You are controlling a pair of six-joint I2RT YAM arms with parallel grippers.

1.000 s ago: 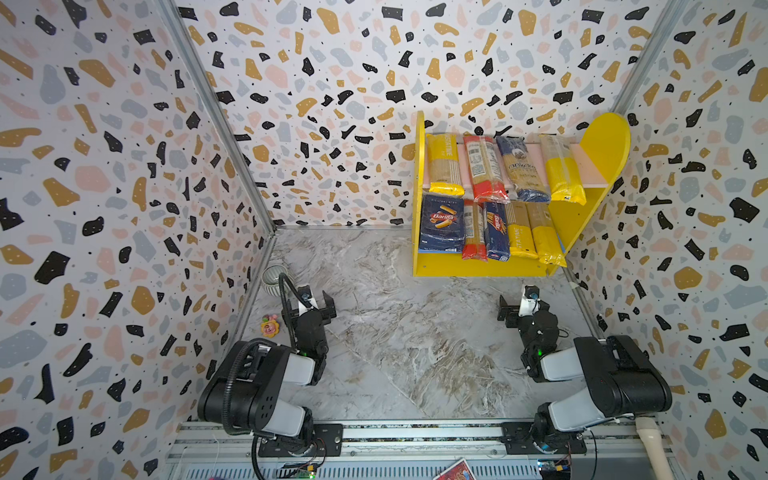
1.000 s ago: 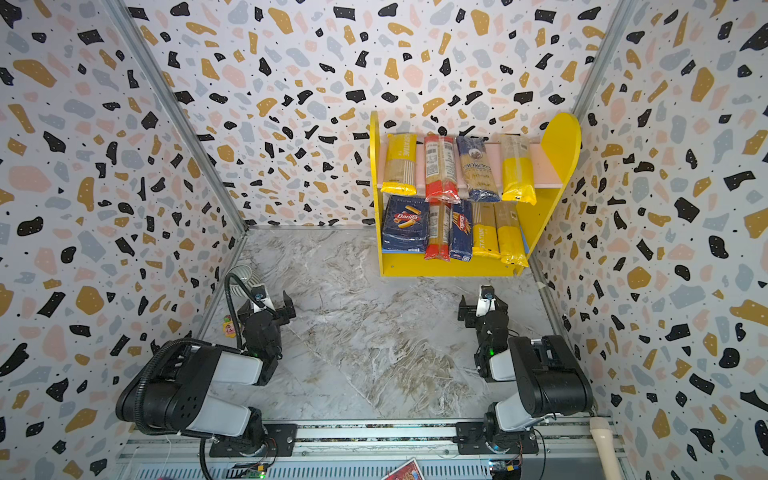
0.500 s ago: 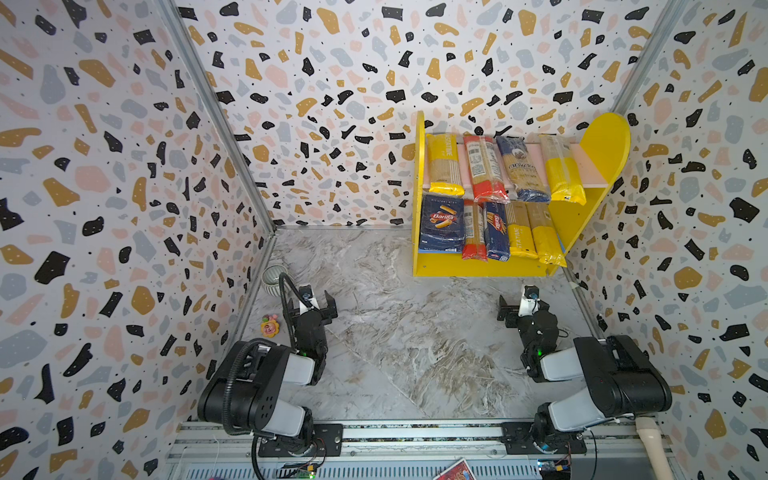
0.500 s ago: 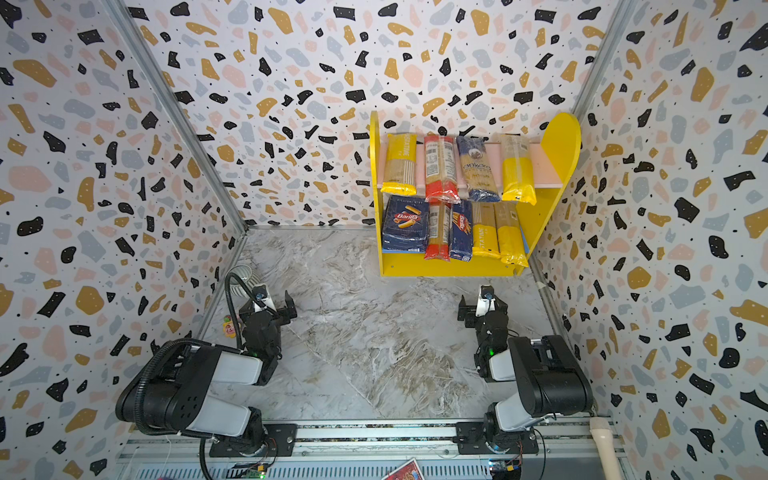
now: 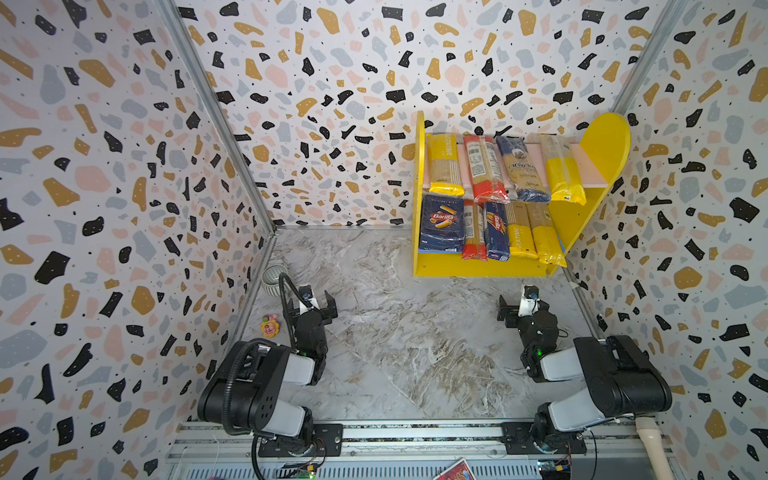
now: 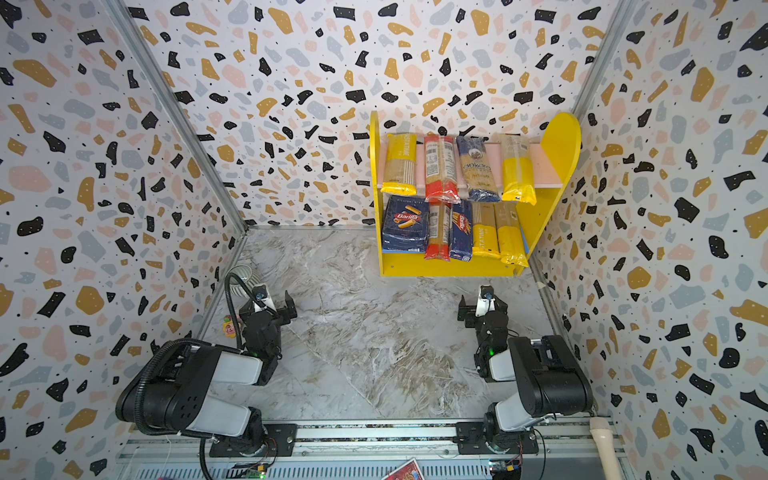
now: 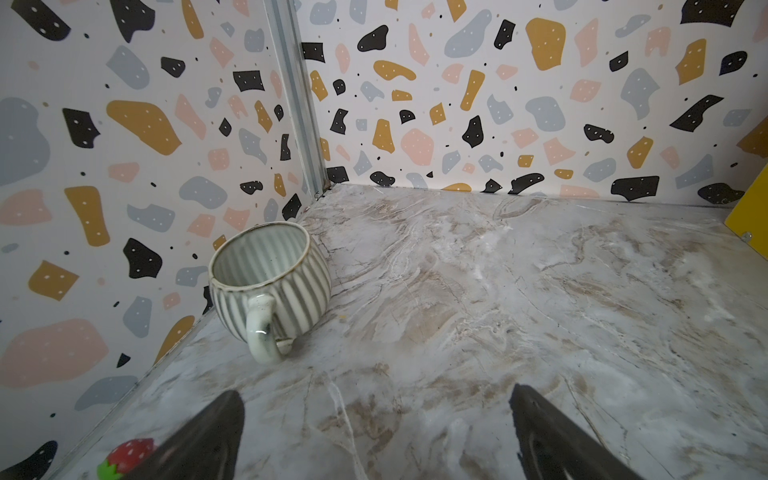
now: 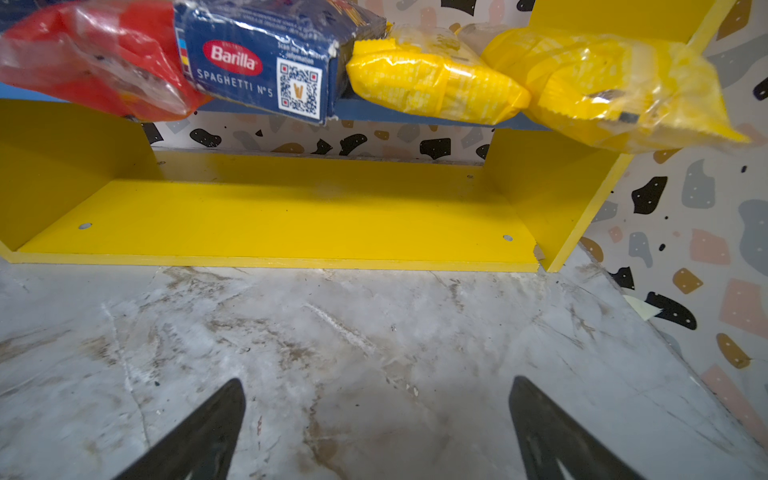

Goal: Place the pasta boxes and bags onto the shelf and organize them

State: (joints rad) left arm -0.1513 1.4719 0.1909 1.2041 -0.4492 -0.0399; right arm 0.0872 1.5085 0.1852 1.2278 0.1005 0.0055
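Two boxes (image 5: 441, 224), seven bags (image 5: 484, 166) fill the shelf (image 5: 606, 137); left tool (image 7: 376, 395), right tool (image 8: 376, 386) spread, empty

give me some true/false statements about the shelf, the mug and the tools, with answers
The left tool and the right tool are open and empty. True.
The mug stands on the shelf. False: the mug stands on the table.
The ankara bag lies on the pink board. True.
The wide box is rightmost on its board. False: the wide box is leftmost on the lower board in both top views.
A bag lies on the table. False: none does.
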